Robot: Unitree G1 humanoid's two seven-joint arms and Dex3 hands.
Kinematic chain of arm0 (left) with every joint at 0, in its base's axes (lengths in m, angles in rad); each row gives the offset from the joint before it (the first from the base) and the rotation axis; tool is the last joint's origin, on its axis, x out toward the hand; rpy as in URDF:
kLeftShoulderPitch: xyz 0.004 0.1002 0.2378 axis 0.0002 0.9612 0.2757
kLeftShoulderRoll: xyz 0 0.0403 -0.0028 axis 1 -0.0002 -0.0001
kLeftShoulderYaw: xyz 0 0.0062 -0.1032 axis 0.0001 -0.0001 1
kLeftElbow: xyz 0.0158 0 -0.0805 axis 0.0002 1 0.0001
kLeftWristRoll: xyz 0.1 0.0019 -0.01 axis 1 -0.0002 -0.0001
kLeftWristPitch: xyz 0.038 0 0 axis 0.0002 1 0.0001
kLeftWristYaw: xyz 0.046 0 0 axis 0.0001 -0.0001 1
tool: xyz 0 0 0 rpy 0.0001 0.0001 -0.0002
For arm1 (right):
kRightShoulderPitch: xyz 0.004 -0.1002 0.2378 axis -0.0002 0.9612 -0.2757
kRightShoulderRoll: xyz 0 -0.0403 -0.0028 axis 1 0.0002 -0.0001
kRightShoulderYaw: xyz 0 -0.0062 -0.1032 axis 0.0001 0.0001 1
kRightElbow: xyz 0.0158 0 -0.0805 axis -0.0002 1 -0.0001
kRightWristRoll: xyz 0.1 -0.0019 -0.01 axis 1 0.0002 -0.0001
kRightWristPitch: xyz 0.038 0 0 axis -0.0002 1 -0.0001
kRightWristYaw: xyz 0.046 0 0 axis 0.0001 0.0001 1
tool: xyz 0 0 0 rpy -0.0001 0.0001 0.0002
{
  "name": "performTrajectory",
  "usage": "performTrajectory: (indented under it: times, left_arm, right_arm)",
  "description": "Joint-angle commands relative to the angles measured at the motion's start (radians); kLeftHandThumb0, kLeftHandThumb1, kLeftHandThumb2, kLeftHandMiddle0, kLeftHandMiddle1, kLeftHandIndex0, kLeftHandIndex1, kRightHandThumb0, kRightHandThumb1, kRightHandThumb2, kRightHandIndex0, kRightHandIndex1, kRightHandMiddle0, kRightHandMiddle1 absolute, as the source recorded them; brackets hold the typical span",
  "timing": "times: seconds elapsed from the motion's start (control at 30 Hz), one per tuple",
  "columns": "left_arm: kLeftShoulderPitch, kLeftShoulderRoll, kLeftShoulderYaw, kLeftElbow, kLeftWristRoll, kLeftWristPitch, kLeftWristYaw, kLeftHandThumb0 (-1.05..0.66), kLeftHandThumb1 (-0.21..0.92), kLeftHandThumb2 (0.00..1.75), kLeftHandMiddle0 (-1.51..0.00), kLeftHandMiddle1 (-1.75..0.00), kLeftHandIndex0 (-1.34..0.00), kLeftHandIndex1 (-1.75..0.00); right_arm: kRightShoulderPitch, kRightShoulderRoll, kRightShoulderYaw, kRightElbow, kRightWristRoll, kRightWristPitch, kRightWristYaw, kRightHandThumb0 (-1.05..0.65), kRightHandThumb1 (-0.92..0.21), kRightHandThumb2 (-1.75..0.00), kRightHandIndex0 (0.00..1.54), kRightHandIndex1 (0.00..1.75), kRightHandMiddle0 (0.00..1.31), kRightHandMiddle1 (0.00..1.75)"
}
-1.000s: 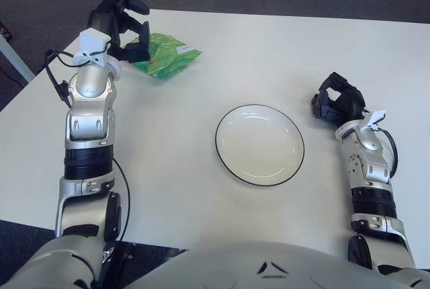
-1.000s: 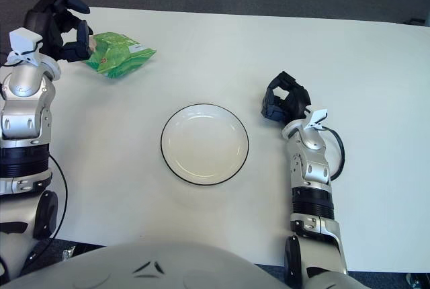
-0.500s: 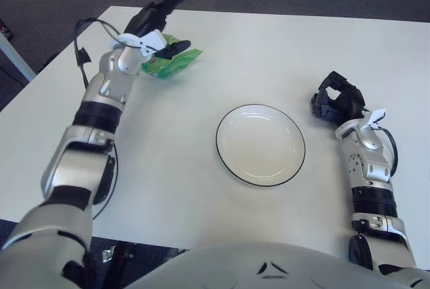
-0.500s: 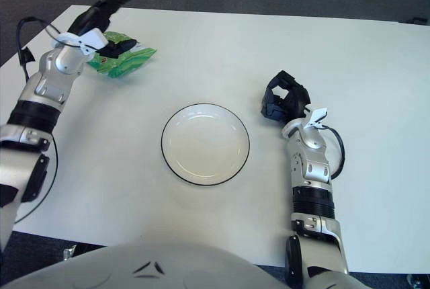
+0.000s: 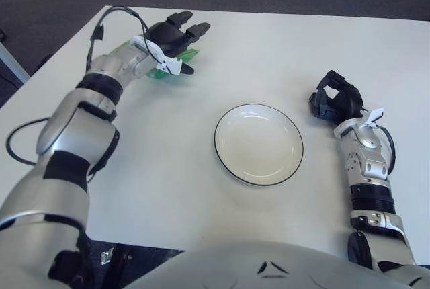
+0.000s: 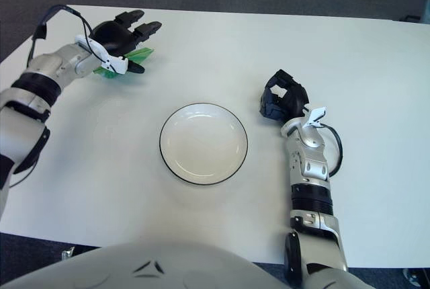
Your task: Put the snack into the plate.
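Left eye view shows your left hand point(image 5: 176, 35) spread, gripping nothing, over the green snack bag point(image 5: 180, 59) at ten o'clock from the plate point(image 5: 259, 144); close fully before lifting, right hand point(image 5: 334, 103) curled idle beside the plate.

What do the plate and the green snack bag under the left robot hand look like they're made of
The plate looks like glazed ceramic or melamine: glossy white with a thin dark rim. The snack bag appears to be thin plastic film, bright green and crinkled, mostly hidden under the left robot hand.
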Motion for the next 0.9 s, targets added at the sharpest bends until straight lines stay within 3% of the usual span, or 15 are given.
performTrajectory:
  times: [0.0, 0.33, 0.87]
  left_arm:
    - [-0.049, 0.005, -0.026, 0.049, 0.020, 0.000, 0.047, -1.05, 0.92, 0.41, 0.00, 0.00, 0.00, 0.00]
    - [-0.075, -0.004, -0.056, 0.093, 0.021, 0.014, 0.064, -1.05, 0.92, 0.34, 0.00, 0.00, 0.00, 0.00]
    - [-0.158, 0.005, -0.233, 0.142, 0.183, 0.145, 0.100, -1.05, 0.90, 0.18, 0.00, 0.00, 0.00, 0.00]
  right_arm:
    - [0.070, 0.028, 0.006, 0.067, -0.008, 0.030, -0.002, -0.48, -0.31, -1.33, 1.31, 1.75, 0.62, 1.75]
    - [0.066, 0.025, 0.007, 0.072, -0.007, 0.035, -0.001, -0.48, -0.31, -1.32, 1.31, 1.75, 0.62, 1.75]
    - [0.074, 0.026, 0.009, 0.065, -0.006, 0.031, 0.004, -0.48, -0.32, -1.32, 1.30, 1.75, 0.61, 1.75]
